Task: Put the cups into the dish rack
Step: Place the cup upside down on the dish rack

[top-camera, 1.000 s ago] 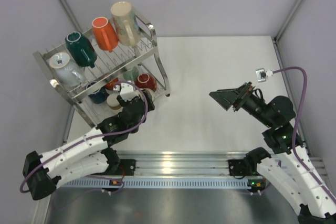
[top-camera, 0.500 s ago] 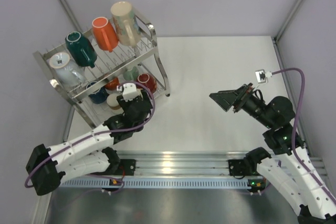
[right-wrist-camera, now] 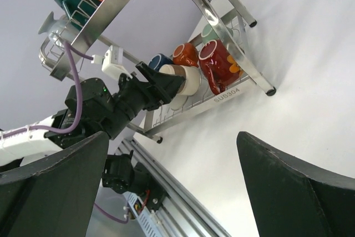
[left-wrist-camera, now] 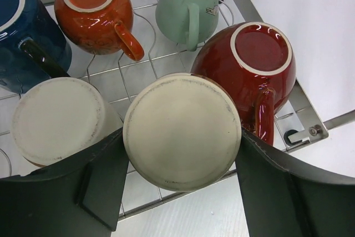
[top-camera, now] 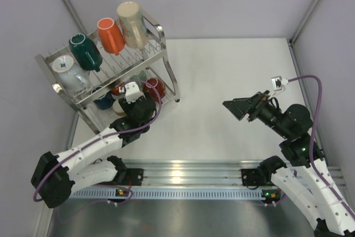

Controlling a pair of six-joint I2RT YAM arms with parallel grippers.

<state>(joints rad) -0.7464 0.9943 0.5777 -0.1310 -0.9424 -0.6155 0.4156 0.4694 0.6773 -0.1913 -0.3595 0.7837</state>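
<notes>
The cream-bottomed cup (left-wrist-camera: 182, 120) you are carrying is upside down over the front of the dish rack (left-wrist-camera: 302, 101)'s lower tier, its base facing the wrist camera. The left gripper (left-wrist-camera: 181, 154) is closed on it at a wide spread, with its dark fingers (left-wrist-camera: 102, 176) pressed to the 2 sides. Whether its rim already sits on the wires is hidden, so releasing now could let it tip forward over the front rail onto the table (top-camera: 222, 70). It is packed in tightly. The red mug (left-wrist-camera: 249, 65) seems to touch it on one side, and a second pale-bottomed cup (left-wrist-camera: 58, 120) sits just beside it on the other. Spreading the fingers may therefore shove either neighbour, and the red mug stands near the tier's corner with little rail to stop it. Behind them, the orange mug (left-wrist-camera: 91, 12), mint mug (left-wrist-camera: 186, 4) and navy mug (left-wrist-camera: 22, 31) leave no room to push deeper. Pulling back at an angle could drag the cup out with you. The right gripper (top-camera: 241, 106) hangs fully spread and empty, well apart from the rack, too far off to catch anything.
</notes>
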